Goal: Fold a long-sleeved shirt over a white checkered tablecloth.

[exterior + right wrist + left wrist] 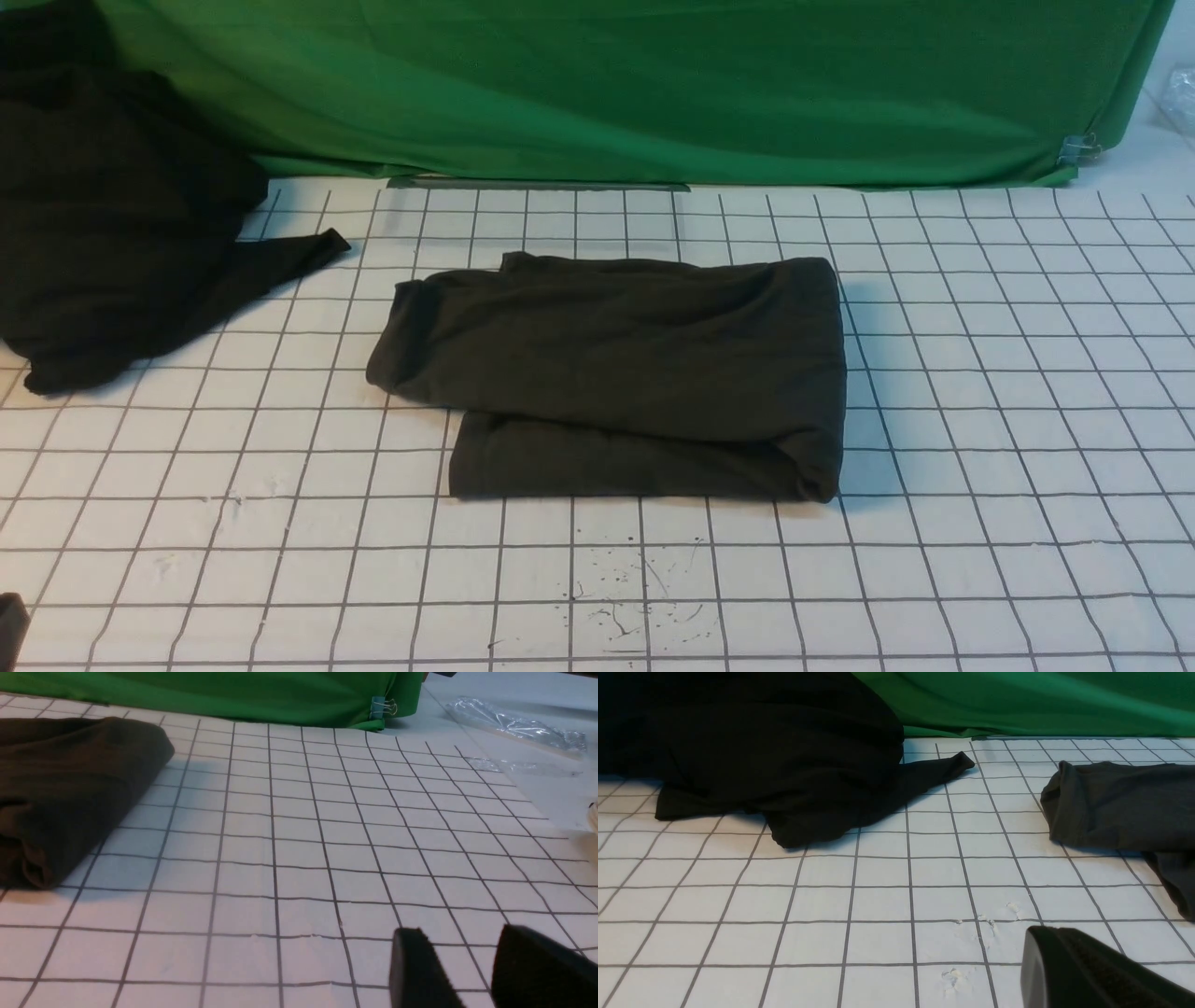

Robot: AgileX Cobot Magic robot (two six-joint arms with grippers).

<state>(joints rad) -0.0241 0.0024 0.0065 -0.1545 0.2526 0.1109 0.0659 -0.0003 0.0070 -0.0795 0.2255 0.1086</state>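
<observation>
Nearest, both grippers hover above the near edge of the tablecloth (pixel 980 523), well apart from the shirt. Left gripper (pixel 1087 970) is closed, nothing in it; only one dark finger shows in the wrist view. Right gripper (pixel 472 970) is partly open w/ a clear gap btwn fingers, empty.

Mid-surface: the shirt (pixel 625 373) lies folded into a compact block, top layer skewed a bit to the left over the bottom layer, fold edge on the right. Print not visible.

Farther left: a blacker garment heap (pixel 112 224). Behind: green backdrop (pixel 653 84).

Judgement: the fold looks basically done. To finish well, keep the arms clear, don't snag the edges; if tidying, square the top layer over the lower one w/ light nudges.
</observation>
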